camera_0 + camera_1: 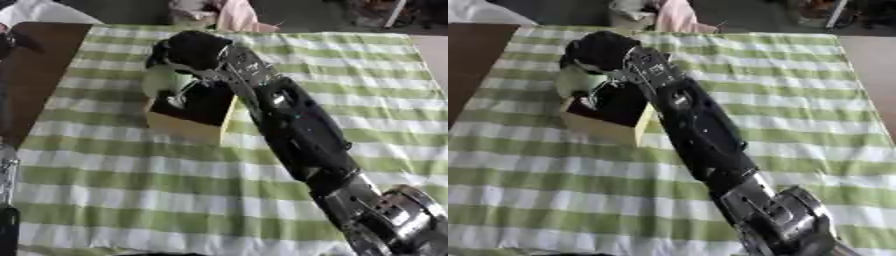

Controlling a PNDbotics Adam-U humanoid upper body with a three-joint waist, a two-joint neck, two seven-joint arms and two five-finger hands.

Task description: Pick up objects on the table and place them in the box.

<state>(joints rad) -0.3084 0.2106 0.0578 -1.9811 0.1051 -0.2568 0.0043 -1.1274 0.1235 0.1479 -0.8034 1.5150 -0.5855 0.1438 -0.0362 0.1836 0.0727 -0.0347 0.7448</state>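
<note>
Curling right hand point(194, 52) round pale green rounded object point(162, 80), above open tan box point(188, 127)

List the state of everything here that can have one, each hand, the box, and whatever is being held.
Right hand: over the box, fingers curled round the pale green object.
Pale green rounded object: held above the box's far left edge, not yet released.
Yellowish wooden box: upright, open-topped, dark inside, on the cloth.
Green-and-white striped tablecloth: lying flat.
Left hand: just in view at the far left edge.
</note>
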